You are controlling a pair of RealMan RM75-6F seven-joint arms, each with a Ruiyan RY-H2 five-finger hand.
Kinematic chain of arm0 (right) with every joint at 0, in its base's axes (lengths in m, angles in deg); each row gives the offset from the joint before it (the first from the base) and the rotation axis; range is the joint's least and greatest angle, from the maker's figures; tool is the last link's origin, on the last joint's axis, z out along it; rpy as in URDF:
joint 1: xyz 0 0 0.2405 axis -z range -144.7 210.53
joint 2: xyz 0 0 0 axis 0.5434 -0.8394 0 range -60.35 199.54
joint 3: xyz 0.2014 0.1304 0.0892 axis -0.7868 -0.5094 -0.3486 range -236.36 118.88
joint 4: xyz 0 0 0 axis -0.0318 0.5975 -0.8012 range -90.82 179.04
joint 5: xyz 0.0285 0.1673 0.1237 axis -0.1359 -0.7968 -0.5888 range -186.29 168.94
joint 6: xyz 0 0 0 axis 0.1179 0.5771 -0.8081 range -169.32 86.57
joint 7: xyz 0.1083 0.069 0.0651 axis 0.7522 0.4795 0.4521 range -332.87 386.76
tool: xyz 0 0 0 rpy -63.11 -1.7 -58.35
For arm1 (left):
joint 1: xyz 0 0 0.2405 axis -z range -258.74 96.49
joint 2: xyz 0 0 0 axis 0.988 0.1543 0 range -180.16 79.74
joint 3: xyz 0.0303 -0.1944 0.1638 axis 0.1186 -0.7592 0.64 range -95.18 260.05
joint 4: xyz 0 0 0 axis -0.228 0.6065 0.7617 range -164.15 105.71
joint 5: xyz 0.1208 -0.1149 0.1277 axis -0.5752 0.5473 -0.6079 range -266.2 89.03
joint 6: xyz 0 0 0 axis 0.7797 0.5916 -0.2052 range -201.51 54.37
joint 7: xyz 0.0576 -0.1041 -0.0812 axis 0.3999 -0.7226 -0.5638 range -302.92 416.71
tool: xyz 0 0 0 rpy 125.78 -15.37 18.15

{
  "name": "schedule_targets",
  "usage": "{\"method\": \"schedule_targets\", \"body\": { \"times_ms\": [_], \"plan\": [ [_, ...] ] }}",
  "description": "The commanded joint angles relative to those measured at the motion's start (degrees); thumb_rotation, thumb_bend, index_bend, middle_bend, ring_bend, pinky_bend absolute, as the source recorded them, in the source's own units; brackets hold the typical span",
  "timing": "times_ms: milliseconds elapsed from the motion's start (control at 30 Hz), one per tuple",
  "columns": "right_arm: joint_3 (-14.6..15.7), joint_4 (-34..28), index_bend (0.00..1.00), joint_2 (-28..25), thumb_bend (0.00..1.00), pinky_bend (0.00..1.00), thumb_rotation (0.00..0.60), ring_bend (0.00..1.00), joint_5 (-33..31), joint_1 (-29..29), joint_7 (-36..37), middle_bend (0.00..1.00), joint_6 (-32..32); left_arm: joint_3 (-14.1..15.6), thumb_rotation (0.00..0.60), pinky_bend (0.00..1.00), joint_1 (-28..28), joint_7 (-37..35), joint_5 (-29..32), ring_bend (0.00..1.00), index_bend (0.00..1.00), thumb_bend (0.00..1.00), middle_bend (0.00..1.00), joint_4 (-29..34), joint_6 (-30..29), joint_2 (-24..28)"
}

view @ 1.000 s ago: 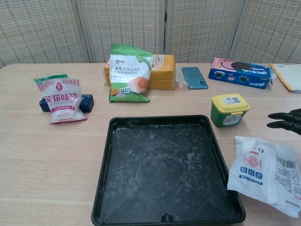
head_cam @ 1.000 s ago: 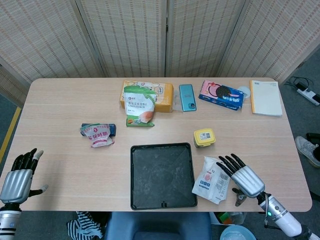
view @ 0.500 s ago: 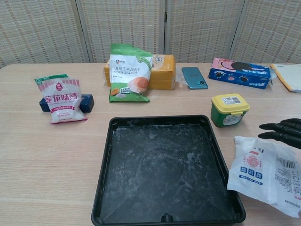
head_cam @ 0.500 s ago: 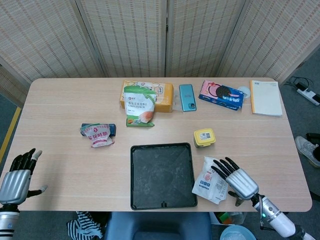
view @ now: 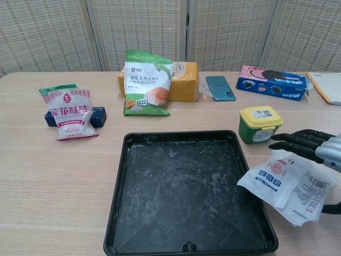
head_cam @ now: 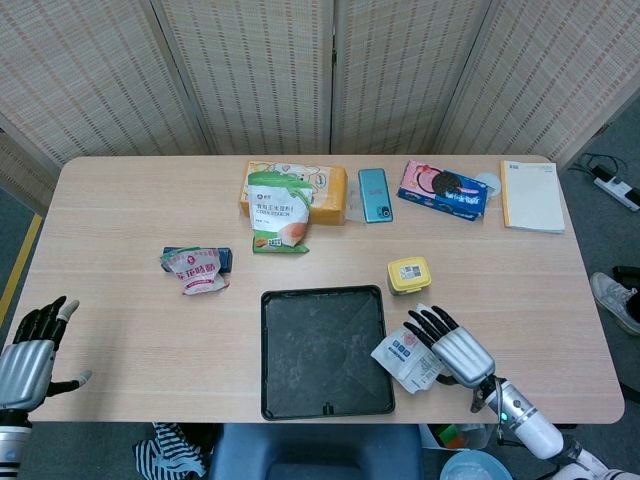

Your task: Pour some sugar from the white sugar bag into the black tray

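My right hand (view: pixel 314 149) lies on the white sugar bag (view: pixel 287 184), perhaps gripping it, beside the black tray (view: pixel 120 213); my left hand (head_cam: pixel 30 350) waits open.

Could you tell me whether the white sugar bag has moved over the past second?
Yes. The white sugar bag has slid left toward the black tray; its corner now overlaps the tray's right rim, with the right hand resting on it.
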Motion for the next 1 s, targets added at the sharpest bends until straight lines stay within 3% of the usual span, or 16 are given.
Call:
{"method": "schedule_targets", "body": {
  "times_ms": [33,267,467,533,600,767,1000],
  "plan": [
    [-1.41,-1.14,0.00,0.05,0.16,0.00,0.600,0.00,-1.22,-1.08,-1.57,0.00,-1.22,0.06,0.600,0.09,-0.13,-0.58,-0.42,0.06,0.00,0.17,0.00,0.10,-0.22,0.29],
    [-3.17,-4.01,0.00,-0.63,0.16,0.00,0.600,0.00,-3.33,-2.05,-2.55,0.00,-2.67,-0.14,0.600,0.09,-0.03,-0.89,-0.02,0.06,0.00,0.17,0.00,-0.19,0.18,0.43],
    [-1.36,-8.86,0.00,-5.87,0.16,0.02,0.600,0.02,-4.03,-2.23,-1.70,0.00,-5.25,-0.26,0.600,0.09,-0.14,-0.18,0.17,0.08,0.00,0.17,0.00,-0.14,-0.10,0.19],
    [-0.28,-11.24,0.00,-8.60,0.16,0.15,0.600,0.11,-2.74,-1.82,-0.56,0.00,-3.98,-0.21,0.600,0.10,-0.19,-0.21,0.12,0.16,0.00,0.17,0.00,0.03,-0.11,0.16],
    [0.62,-12.56,0.00,-10.90,0.16,0.36,0.600,0.26,-1.18,-0.99,-0.40,0.00,-1.67,-0.24,0.600,0.10,-0.18,0.00,0.06,0.18,0.00,0.17,0.00,-0.06,-0.18,0.06],
    [1.10,-16.11,0.00,-15.55,0.16,0.61,0.600,0.42,-0.82,0.24,-0.81,0.00,0.77,-0.31,0.600,0.10,0.05,0.97,0.37,0.18,0.00,0.17,0.00,-0.35,0.20,-0.36],
    [1.37,-19.75,0.00,-19.85,0.16,0.89,0.600,0.72,-5.85,-2.34,-0.32,0.00,-8.78,-0.51,0.600,0.10,0.10,1.88,0.86,0.20,0.00,0.17,0.00,-0.50,0.21,-0.72]
  ]
}}
